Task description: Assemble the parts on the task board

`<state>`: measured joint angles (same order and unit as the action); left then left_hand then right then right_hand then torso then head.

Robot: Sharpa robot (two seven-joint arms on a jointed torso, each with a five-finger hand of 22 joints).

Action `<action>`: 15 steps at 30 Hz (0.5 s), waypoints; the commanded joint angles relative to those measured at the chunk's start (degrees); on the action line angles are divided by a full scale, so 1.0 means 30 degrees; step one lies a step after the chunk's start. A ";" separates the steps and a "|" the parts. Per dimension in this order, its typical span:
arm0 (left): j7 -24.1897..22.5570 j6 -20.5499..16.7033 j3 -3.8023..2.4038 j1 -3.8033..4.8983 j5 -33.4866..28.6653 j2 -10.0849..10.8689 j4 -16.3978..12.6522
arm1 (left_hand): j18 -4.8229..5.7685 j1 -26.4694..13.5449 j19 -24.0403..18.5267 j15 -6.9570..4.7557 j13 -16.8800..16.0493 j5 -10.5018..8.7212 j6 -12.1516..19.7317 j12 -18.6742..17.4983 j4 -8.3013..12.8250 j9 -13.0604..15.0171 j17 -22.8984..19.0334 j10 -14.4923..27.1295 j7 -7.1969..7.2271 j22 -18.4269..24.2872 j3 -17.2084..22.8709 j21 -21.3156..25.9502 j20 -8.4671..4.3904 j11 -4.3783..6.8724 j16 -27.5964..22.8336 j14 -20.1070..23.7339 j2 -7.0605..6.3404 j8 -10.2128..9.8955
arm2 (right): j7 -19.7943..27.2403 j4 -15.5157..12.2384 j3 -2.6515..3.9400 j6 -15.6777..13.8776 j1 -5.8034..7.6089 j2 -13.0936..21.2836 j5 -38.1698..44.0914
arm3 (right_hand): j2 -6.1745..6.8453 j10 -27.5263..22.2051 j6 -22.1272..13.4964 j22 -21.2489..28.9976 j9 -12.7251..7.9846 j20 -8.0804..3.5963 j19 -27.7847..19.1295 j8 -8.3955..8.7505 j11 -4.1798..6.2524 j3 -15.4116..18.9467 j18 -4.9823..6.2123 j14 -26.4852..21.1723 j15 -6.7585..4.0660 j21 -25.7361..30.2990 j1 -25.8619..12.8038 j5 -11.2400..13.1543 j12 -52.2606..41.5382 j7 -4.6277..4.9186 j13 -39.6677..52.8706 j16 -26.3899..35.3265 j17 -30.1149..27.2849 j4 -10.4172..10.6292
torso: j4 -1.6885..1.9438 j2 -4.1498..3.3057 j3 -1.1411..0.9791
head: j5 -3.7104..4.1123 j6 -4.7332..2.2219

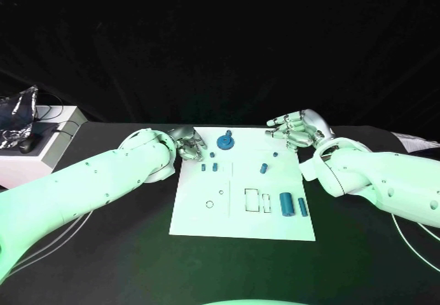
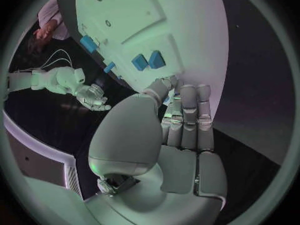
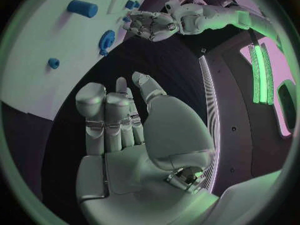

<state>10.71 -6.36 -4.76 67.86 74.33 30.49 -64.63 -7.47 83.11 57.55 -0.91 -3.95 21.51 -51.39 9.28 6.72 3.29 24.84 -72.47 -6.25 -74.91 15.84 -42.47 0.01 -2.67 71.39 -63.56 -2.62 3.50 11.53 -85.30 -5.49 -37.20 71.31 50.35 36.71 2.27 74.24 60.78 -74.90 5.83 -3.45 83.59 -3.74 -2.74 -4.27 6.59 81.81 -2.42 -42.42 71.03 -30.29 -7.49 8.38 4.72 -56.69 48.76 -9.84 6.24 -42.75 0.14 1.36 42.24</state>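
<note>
A black curtain [image 1: 220,57] hangs behind the black counter [image 1: 119,254]. Beside the counter's far left corner stands a white cabinet [image 1: 41,152] bearing what seem to be dark cables and gear [image 1: 23,121].

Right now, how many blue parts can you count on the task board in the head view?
8: a gear-like part at the far edge, two small blocks and a tiny piece near the left hand, a peg mid-board with another small piece just beyond it, two cylinders near right. Others may be hidden.
</note>
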 commanded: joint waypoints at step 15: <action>-0.5687 -0.3850 -0.0681 -0.0035 -1.3109 0.2399 -0.0049 | 0.0526 -0.1172 -0.1862 0.0940 0.0104 -0.0198 -0.3531 -0.0573 -0.1543 0.0143 -0.3001 0.1973 -0.0370 0.2954 -0.1617 0.4386 0.0900 -0.0877 -0.6151 0.1807 -0.0183 0.0134 | -0.2999 0.1151 0.0011 0.4592 0.0050 0.0165 0.6747 | -0.0026 -0.0730 0.0513 -0.1756 -0.0575 0.0271 0.1070 0.0032 -0.0299 -0.1581 0.0425 -0.0024 0.0261 0.0280 0.0883 0.2400 0.1205 -0.0093 -0.0354 0.0075 -0.0215 -0.1057 | -0.0027 0.0076 0.0030 | 0.0456 -0.0664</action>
<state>1.96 -15.74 -6.75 67.87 52.74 37.45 -64.40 -6.58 79.83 51.77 1.72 -3.67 21.00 -62.03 7.68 2.31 3.73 16.12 -66.73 -7.66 -66.64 11.49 -29.94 2.41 -5.34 53.48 -57.98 -3.15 4.06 6.14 -82.11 -5.48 -29.31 71.43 50.90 47.33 1.82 72.23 62.05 -74.94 4.18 -2.93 83.90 -3.74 -3.76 -8.73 6.65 81.80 -2.02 -41.79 73.46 -23.13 -4.20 8.21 3.75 -56.69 48.16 -13.04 6.12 -42.58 0.15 2.22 40.54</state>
